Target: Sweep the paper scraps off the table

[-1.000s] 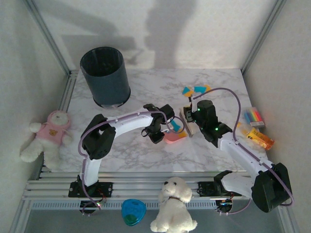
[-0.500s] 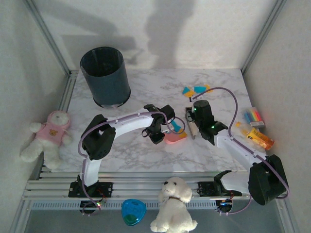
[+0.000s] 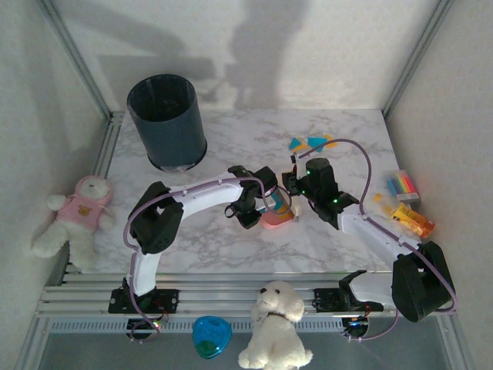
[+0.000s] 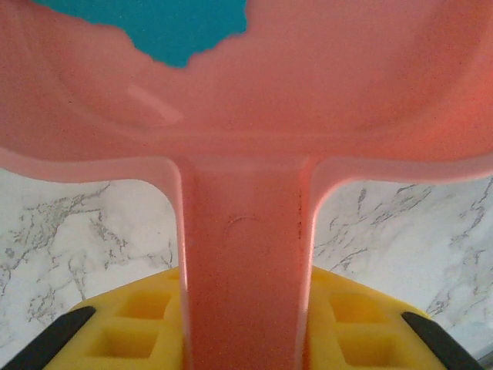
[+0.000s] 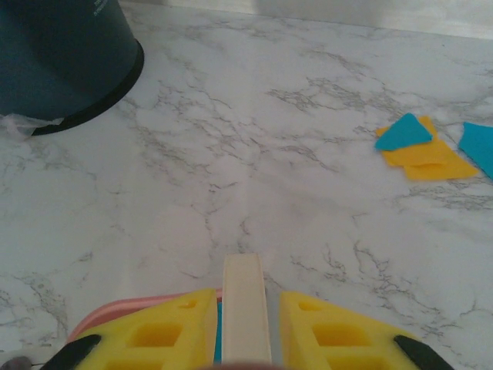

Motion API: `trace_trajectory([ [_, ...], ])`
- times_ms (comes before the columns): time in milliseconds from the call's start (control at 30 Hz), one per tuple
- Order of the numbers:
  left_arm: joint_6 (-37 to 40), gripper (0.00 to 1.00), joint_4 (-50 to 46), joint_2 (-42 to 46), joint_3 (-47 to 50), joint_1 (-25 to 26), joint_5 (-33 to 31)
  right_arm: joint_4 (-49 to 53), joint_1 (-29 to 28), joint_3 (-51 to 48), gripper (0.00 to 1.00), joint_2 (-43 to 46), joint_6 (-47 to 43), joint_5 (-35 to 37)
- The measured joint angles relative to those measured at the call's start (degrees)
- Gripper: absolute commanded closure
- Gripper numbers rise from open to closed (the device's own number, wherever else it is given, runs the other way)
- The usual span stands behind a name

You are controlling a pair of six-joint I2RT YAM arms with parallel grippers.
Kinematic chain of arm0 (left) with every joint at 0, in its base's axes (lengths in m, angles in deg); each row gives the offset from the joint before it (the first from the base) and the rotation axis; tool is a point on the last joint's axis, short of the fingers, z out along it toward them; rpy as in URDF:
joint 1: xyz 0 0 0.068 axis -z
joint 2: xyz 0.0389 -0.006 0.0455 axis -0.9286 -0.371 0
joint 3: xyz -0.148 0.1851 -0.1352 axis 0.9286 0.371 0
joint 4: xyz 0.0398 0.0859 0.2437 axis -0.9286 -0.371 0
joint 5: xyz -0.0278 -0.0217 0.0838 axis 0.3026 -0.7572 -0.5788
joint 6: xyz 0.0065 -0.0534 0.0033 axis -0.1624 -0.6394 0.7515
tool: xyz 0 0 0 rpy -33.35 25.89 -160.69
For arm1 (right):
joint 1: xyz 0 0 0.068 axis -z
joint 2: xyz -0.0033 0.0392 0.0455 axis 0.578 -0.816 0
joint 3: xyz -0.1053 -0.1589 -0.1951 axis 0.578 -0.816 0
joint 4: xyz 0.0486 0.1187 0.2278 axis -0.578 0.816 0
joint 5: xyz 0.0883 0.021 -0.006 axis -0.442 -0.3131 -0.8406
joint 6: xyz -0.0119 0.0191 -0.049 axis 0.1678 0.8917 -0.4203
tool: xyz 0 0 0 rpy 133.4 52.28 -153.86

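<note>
My left gripper (image 4: pixel 246 281) is shut on the handle of a pink dustpan (image 4: pixel 246 100), which rests on the marble table (image 3: pixel 231 146) at mid-table. A teal paper scrap (image 4: pixel 177 27) lies in the pan. My right gripper (image 5: pixel 246 297) is shut on a cream brush handle (image 5: pixel 246 308), right beside the dustpan's rim (image 5: pixel 131 308). In the top view the two grippers, left (image 3: pixel 258 202) and right (image 3: pixel 296 189), meet over the dustpan (image 3: pixel 276 220). A small pile of orange-yellow and teal paper scraps (image 3: pixel 310 142) lies farther back; the same paper scraps (image 5: pixel 422 146) show in the right wrist view.
A dark round bin (image 3: pixel 167 119) stands at the back left of the table. A striped multicoloured block (image 3: pixel 403 185) and an orange-yellow bottle-like toy (image 3: pixel 410 218) sit at the right edge. Plush toys lie off the table: a teddy (image 3: pixel 77 216) left, a white dog (image 3: pixel 275 324) in front.
My right gripper has swung left with the brush, closing in on the dustpan. The left arm and the dustpan have stayed put.
</note>
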Motion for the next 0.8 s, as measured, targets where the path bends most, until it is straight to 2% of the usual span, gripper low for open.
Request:
trace_trajectory([
  [500,0.0,1.0,1.62,1.4,0.22,0.04,-1.4,0.59,-0.13,-2.4,1.0,9.99,1.68,7.02],
  [800,-0.02,1.0,3.45,2.56,0.42,0.02,-2.56,2.97,-0.24,-2.93,1.0,12.94,1.92,16.46],
])
